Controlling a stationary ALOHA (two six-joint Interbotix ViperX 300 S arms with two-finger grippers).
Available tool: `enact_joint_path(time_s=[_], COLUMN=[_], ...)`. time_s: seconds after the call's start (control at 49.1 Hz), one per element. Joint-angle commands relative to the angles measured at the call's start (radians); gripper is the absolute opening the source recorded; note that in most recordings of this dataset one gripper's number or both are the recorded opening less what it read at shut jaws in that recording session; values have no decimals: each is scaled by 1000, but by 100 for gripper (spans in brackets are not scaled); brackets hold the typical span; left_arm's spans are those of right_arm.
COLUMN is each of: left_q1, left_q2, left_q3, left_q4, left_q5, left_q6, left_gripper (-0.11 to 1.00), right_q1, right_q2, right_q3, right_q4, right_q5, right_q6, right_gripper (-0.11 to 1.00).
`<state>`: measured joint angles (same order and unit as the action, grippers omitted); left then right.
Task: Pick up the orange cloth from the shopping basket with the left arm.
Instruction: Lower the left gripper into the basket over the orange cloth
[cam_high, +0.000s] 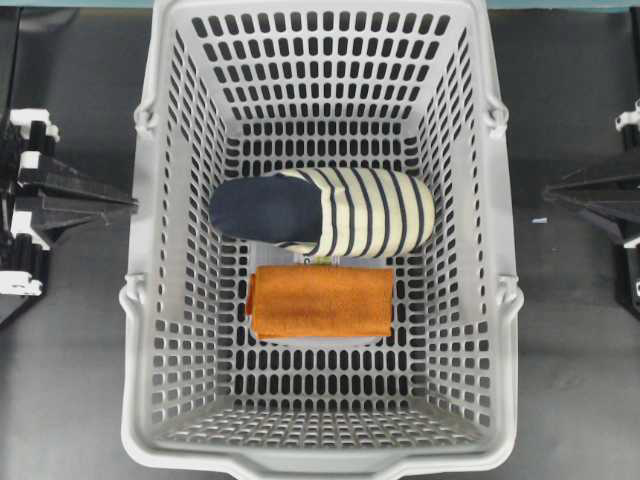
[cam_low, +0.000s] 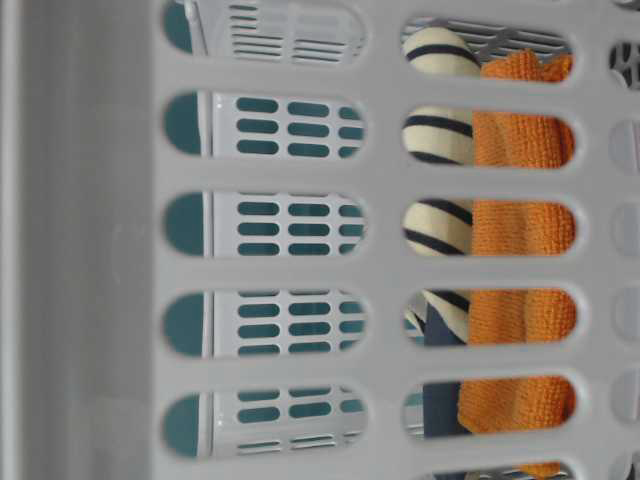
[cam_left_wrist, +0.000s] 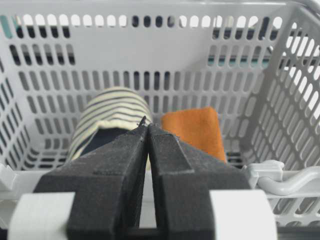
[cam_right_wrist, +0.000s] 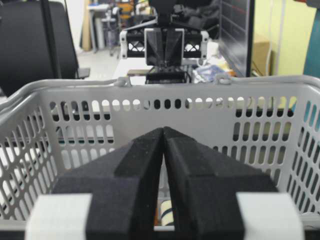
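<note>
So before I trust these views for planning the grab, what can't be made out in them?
- Table-level view: the orange cloth and striped slipper show only in slivers through the shopping basket wall slots.
- Right wrist view: the cloth is hidden behind the right gripper and basket wall.
- Left wrist view: the left gripper covers the slipper's near end.
- Overhead: both arms are cut off at the edges.

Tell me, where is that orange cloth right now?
From overhead, the orange cloth lies flat on a pale item in the shopping basket, near the middle, right beside the striped slipper.

Orange cloth (cam_high: 321, 301) flat on pale item in shopping basket (cam_high: 150, 300), just beside (perhaps touching) striped slipper (cam_high: 325, 211).
</note>
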<state>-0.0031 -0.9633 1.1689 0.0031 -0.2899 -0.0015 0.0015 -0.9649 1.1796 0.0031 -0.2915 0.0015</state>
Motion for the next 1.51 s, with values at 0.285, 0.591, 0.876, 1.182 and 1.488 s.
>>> enact_joint_path(time_s=[0.285, 0.591, 0.876, 1.182, 1.488], left_q1=[-34, -77, -110, -121, -137], left_q2=[132, 463, 810, 979, 1025], left_q3=[-348, -736, -1054, -1189, -1163], left_q4=[40, 40, 40, 41, 41], left_q5=[509, 876, 1204, 1325, 1259], left_q6=[-72, -66, -66, -74, -87], left_gripper=[0, 0, 0, 0, 39], right_q1=[3, 5, 31, 32, 32], right_q2=[12, 15, 20, 21, 21], right_q3=[-6, -6, -5, -3, -2], right_q4=[28, 28, 28, 28, 28], right_q5=[-29, -28, -26, -25, -25], right_q6=[52, 54, 55, 55, 54], right_gripper=[0, 0, 0, 0, 0])
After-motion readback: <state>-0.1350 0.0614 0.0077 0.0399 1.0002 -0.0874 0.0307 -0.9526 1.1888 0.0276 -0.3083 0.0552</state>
